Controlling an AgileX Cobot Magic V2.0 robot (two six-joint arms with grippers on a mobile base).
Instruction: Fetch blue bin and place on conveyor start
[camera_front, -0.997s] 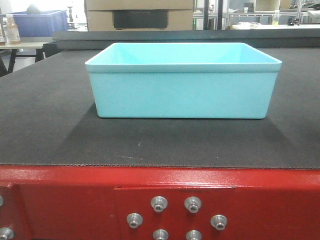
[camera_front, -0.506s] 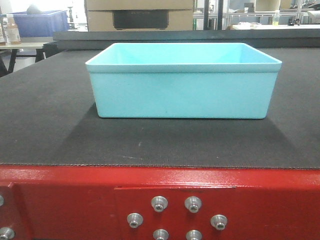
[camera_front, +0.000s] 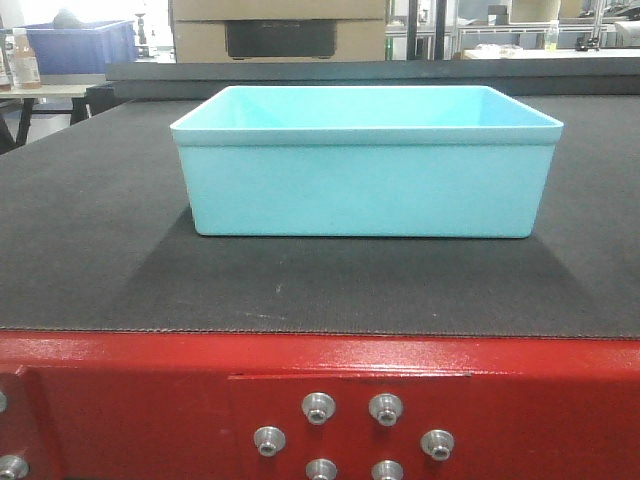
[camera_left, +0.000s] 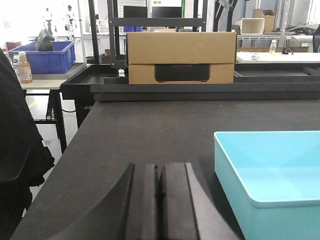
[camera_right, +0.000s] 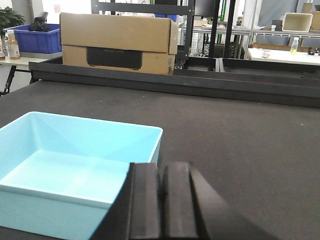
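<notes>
The blue bin (camera_front: 365, 165), a pale cyan shallow tub, rests empty and upright on the dark grey belt of the conveyor start (camera_front: 90, 260), a little behind the red bolted frame (camera_front: 150, 400). Neither arm shows in the front view. My left gripper (camera_left: 159, 172) is shut with nothing in it, hovering over the belt to the left of the blue bin (camera_left: 272, 170). My right gripper (camera_right: 161, 172) is also shut and empty, hanging near the right rim corner of the blue bin (camera_right: 75, 155), apart from it.
A cardboard box (camera_left: 180, 57) stands behind the belt's black far rail (camera_right: 200, 82). At the far left, a dark blue ribbed bin (camera_left: 47, 55) sits on a side table beside a bottle (camera_left: 25, 67). Racks and tables fill the background.
</notes>
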